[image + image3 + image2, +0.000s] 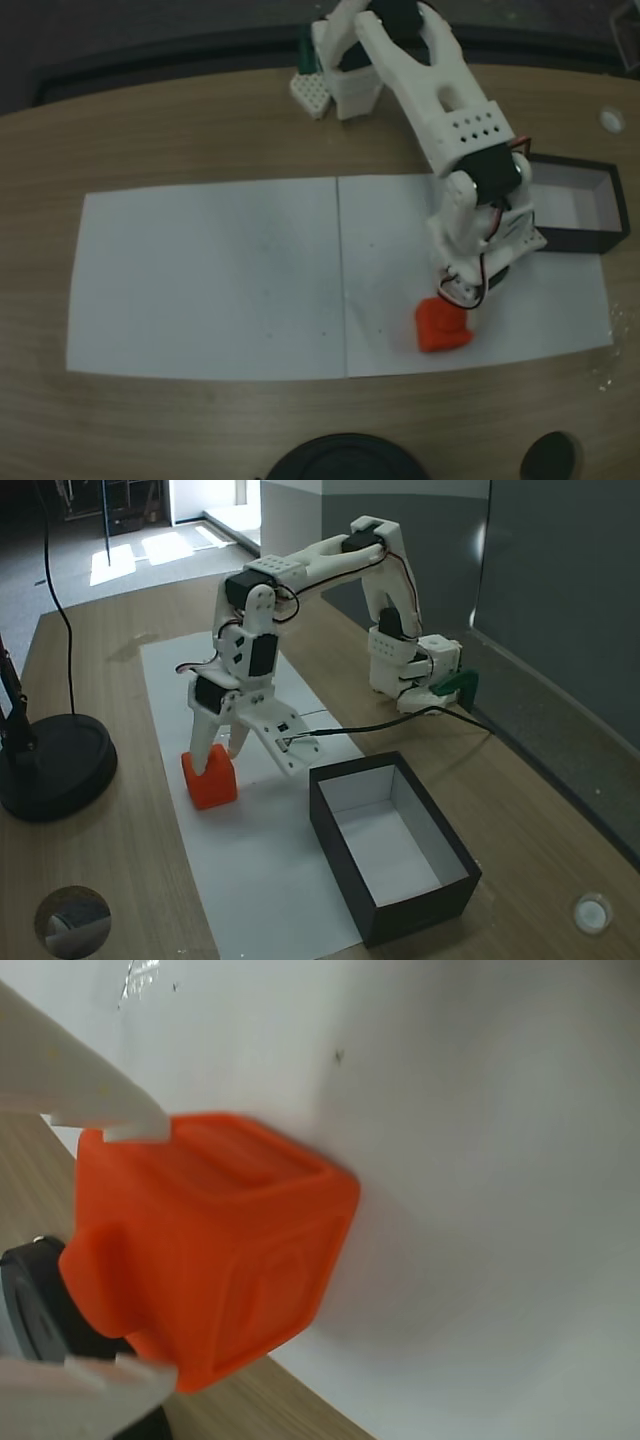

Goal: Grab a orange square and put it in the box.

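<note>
Orange square (210, 1250) is sitting on the white paper (210, 280), between the two fingers of the tool (125, 1250): in the wrist view one finger (90, 1100) is touching its top edge and the other is lying along its bottom edge, so the tool is gripping it or about to. In a fixed view the box (340, 850) is lying to the right of the square and nearer the camera, close by on the counter (120, 870).

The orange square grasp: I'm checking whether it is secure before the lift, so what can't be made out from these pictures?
- Contact: in the wrist view the fingertips sit at the orange square's edges, but the image is blurred close up.
- In a fixed view the gripper covers the block's top.
- Its raised mark is too soft to read.
- The box's near inside wall is hidden by its own rim.
</note>
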You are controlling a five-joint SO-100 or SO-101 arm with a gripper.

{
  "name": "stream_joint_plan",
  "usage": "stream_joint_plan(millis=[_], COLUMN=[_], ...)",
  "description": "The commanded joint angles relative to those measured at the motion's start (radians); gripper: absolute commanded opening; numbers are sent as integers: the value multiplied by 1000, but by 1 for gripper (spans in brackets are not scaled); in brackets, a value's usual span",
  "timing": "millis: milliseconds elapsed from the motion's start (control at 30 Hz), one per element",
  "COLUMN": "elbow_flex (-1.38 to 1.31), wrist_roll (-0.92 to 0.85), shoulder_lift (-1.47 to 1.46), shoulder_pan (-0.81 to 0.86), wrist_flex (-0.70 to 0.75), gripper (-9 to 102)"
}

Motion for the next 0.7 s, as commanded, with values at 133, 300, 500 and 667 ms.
stream_joint_plan(millis=[133,300,500,667], elbow_flex=[-43,-43,-43,-43], wrist_roll=[3,-2,21,32], shoulder_lift=[17,18,18,18], shoulder_pan=[6,5,6,5], wrist_flex=[2,2,2,5], gripper=[5,6,26,31])
